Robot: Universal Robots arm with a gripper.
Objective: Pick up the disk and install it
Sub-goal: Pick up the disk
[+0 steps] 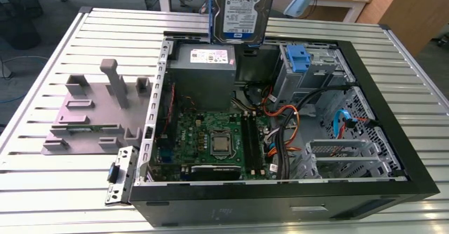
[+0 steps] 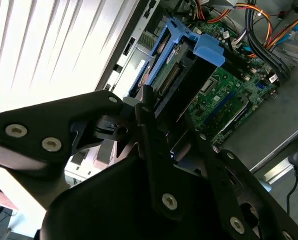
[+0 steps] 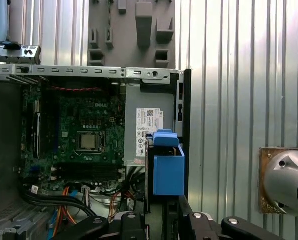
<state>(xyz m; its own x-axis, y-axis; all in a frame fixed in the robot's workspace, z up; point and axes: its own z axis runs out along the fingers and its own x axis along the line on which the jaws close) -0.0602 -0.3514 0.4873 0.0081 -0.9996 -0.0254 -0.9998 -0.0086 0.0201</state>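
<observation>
Ribbed aluminium table [image 1: 49, 192] slats carry an open black computer case [image 1: 281, 205], and wooden desks stand behind it in the exterior view. The disk [image 1: 242, 10] hangs upright in the air above the case's far edge. Its white-and-blue label faces the camera and blue rails run down both long sides.

In the second wrist view the gripper [image 2: 156, 107] has its black jaws clamped against the disk [image 2: 181, 65], one on each side. The blue rail end and the connector edge point away from the jaws toward the case. In the first wrist view the disk [image 3: 168, 167] shows edge-on as a blue block, rising from between the jaws of the gripper [image 3: 161, 217].

Straight beyond the jaws lies the grey power supply [image 3: 149, 125] with a white printed sticker. Further off to one side is the green motherboard [image 3: 78, 130] with its processor socket [image 3: 88, 141]. Orange and black cables [image 1: 281, 115] lie below the jaws. A tall blue latch piece [image 1: 298, 60] stands inside the case, near the held disk on the exterior view's right. A grey moulded fixture [image 1: 91, 113] sits on the table outside the case, well apart from the jaws.
</observation>
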